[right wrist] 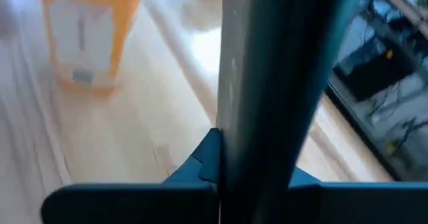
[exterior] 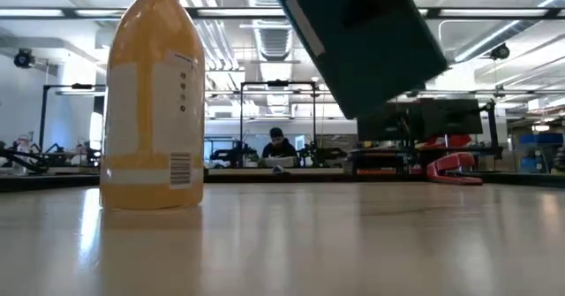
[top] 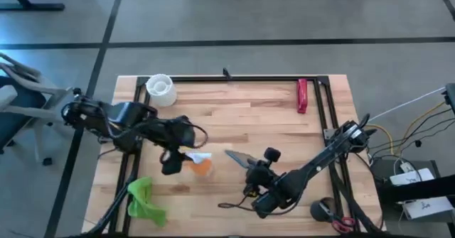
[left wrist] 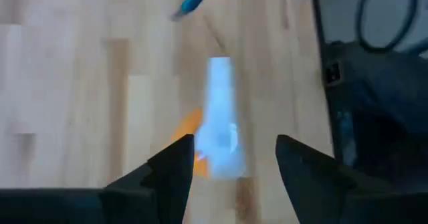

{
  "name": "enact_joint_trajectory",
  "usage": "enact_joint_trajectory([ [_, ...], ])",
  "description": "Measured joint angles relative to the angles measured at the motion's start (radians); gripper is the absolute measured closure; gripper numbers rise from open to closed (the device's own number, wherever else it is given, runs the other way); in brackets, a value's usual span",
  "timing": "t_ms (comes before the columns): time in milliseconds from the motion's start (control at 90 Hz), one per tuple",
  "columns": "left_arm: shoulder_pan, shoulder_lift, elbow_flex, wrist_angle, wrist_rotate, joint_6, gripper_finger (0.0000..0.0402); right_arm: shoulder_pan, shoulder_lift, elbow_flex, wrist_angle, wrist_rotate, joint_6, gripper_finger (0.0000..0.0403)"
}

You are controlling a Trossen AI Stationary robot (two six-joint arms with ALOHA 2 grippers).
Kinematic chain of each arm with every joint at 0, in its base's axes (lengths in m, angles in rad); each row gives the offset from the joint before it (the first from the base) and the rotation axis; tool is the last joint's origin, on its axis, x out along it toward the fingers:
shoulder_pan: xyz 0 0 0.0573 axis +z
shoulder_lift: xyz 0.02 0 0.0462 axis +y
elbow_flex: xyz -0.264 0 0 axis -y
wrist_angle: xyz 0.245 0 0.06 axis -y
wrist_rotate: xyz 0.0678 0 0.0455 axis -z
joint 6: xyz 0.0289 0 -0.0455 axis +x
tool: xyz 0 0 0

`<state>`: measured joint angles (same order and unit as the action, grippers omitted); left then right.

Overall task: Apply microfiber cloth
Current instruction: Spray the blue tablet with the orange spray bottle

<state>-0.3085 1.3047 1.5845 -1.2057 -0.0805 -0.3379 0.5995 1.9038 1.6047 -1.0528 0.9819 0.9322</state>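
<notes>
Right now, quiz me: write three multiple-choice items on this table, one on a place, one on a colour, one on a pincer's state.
1. Where does the wrinkly lime-green microfiber cloth lie?
A. near corner on the left arm's side
B. beside the red tool
C. under the bottle

2. What colour is the small plastic bottle's body?
A. blue
B. orange
C. black

3. What is the right pincer doing?
A. hanging open
B. shut on the flat dark rectangular slab
C. shut on the cloth

Answers: 1 A, the high view shows the cloth there, untouched. 2 B, orange beneath a white top. 3 B, the right wrist view shows the slab clamped; the left pincer is open above the bottle.
</notes>
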Motion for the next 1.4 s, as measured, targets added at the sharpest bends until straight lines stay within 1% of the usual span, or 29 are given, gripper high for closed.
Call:
enact_joint_trajectory([
  [100,-0.024,-0.044,-0.046,-0.015,-0.078,-0.032,0.0221,-0.005,-0.006,0.005,0.031,0.032,0.052,0.0396],
  [189,-0.045,-0.074,-0.12,0.009,-0.094,-0.049,0.023,-0.007,-0.007,0.006,0.088,0.045,0.052,0.0396],
  [300,-0.067,-0.104,-0.25,0.062,-0.094,-0.066,0.0243,-0.013,-0.007,0.006,0.225,0.05,-0.032,0.0396],
  [433,-0.087,-0.119,-0.433,0.156,-0.094,-0.072,0.0256,-0.015,-0.007,0.007,0.392,0.049,-0.169,0.0396],
  [611,-0.104,-0.123,-0.631,0.359,-0.084,-0.072,0.0272,-0.022,-0.01,0.013,0.527,0.018,-0.299,0.0396],
  [778,-0.121,-0.107,-0.747,0.562,-0.027,-0.065,0.0284,-0.046,-0.01,0.013,0.543,0.005,-0.311,0.0396],
  [911,-0.142,-0.095,-0.777,0.612,0.019,-0.065,0.0291,-0.064,-0.01,0.012,0.545,0.004,-0.323,0.0396],
  [1022,-0.172,-0.095,-0.776,0.632,0.021,-0.067,0.0295,-0.077,-0.01,0.012,0.548,0.005,-0.323,0.0396],
  [1156,-0.202,-0.096,-0.736,0.626,0.021,-0.053,0.0299,-0.089,-0.01,0.012,0.561,0.005,-0.331,0.0396],
  [1222,-0.208,-0.097,-0.704,0.574,0.018,-0.016,0.0301,-0.093,-0.01,0.012,0.56,0.006,-0.332,0.0396],
  [1300,-0.21,-0.106,-0.673,0.49,-0.048,0.019,0.0302,-0.092,-0.01,0.012,0.555,0.001,-0.332,0.0396],
  [1400,-0.209,-0.121,-0.655,0.386,-0.226,0.041,0.0302,-0.09,-0.01,0.012,0.555,-0.035,-0.327,0.0396],
])
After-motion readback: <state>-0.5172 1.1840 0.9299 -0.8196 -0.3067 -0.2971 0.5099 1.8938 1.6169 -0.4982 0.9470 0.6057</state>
